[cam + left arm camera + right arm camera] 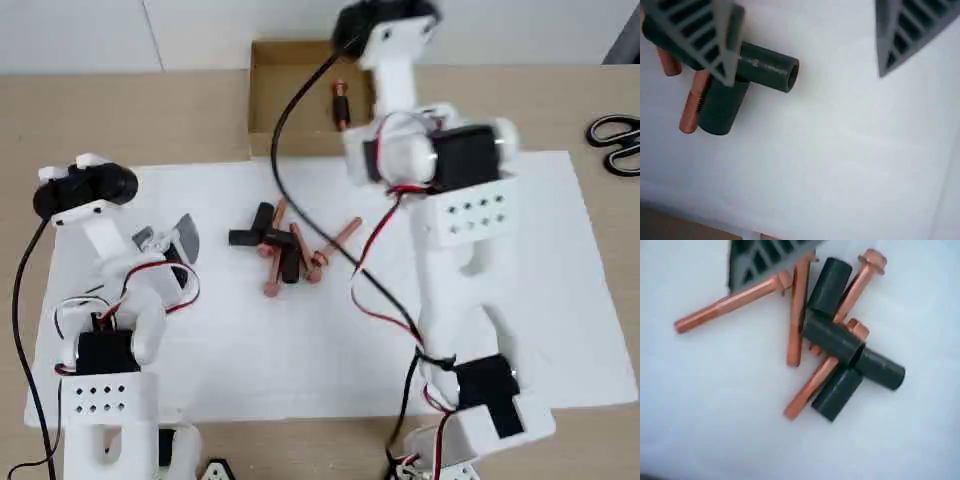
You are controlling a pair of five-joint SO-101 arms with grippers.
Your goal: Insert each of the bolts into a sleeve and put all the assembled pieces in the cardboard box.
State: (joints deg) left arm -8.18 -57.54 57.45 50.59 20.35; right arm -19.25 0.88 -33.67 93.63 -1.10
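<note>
- My left claw [805,77] hangs wide apart and empty over the white sheet [250,350], just beside the heap's edge.
- Mid-sheet, loose copper bolts [725,305] and dark sleeves [880,371] lie crossed in one heap. None are joined that I can see.
- Behind the heap, the box [275,75] holds one assembled piece [341,103].
- My right claw [771,262] sits above the heap. I cannot tell whether it is apart or together.
- By my judgement, one piece is done, and the whole heap remains to be paired and boxed.

free: bare sheet [250,350] btwn left gripper [163,240] & sleeves [245,238] | tight: bolts [345,234] crossed w/ sleeves, touching
</note>
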